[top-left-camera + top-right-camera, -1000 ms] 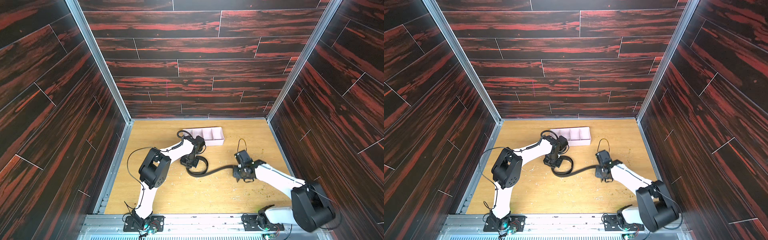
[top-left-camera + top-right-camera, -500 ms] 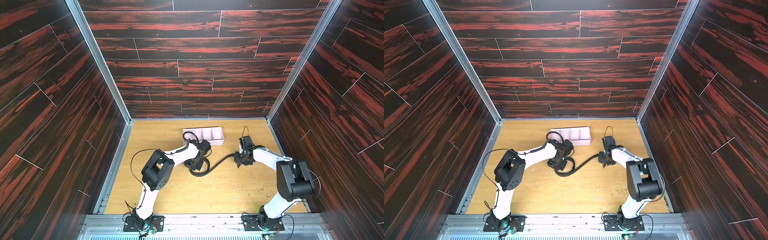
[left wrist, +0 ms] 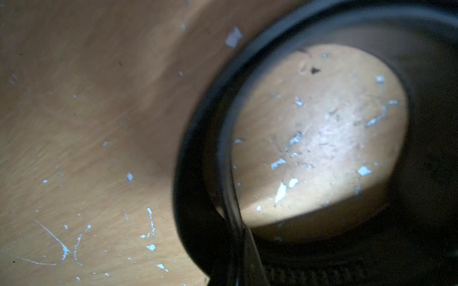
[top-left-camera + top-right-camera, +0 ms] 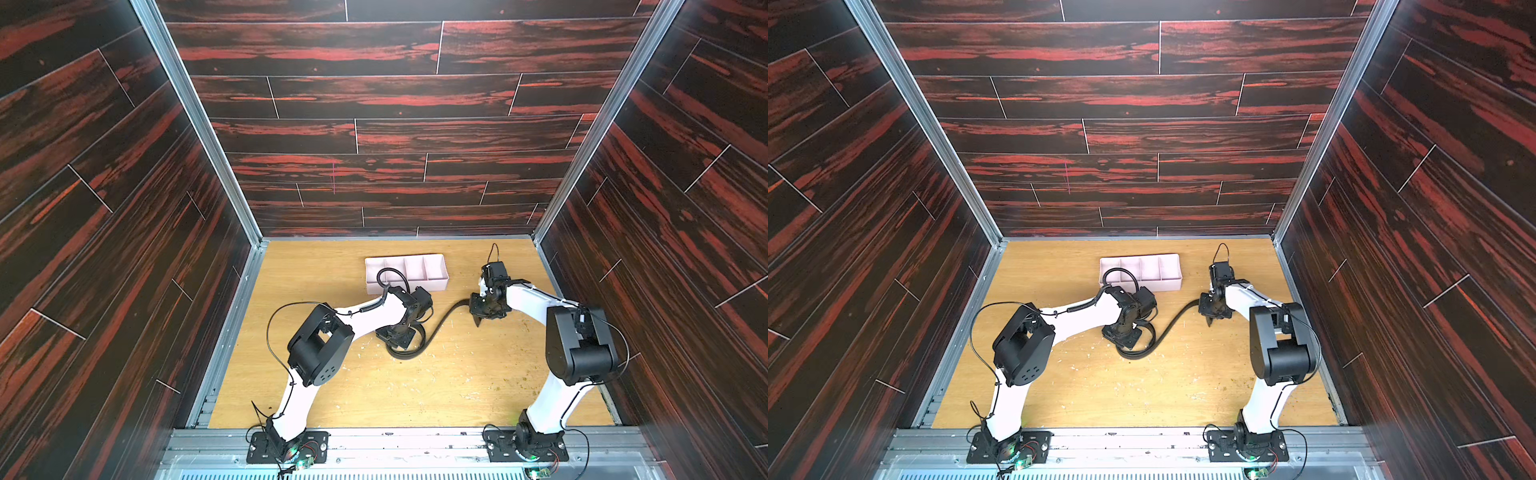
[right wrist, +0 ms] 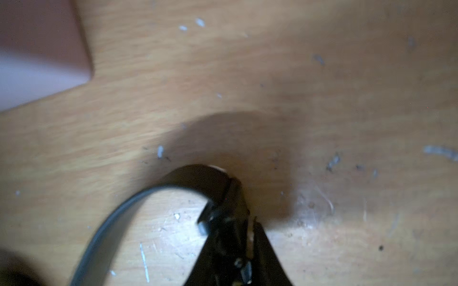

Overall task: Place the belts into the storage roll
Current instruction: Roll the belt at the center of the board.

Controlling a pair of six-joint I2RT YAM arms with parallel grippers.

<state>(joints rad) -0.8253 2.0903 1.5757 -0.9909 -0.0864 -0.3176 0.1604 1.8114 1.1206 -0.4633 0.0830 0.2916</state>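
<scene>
Plainly, the belt (image 4: 440,322) is not yet stowed; it lies on the table (image 4: 415,395), in front of the tray (image 4: 436,286) and apart from it, and nothing is seen inside the four compartments in both top views. One end is curled into a loose hoop at the left gripper (image 4: 397,336); from there it sweeps in an arc to the right gripper (image 4: 478,319). The left jaws are pressed together, and since the belt is seen running straight into them in the left wrist view, it is judged to be pinched there; the right jaws are blurred around the buckle (image 5: 233,198), and whether they are spread or gripping cannot be told.

Several things could go wrong; if the buckle end is let go, the hoop could spring open, because the belt looks stiff enough to stand on edge; a hoop left too wide would be caught on the thin dividers; the light tray could be pushed away if it is nudged.

The belt is flat, narrow, smooth and matt black; the buckle is hard and angular; the tray is pale pink with thin walls and a rounded corner; the table is light wood grain, scratched and flecked with white chips.
</scene>
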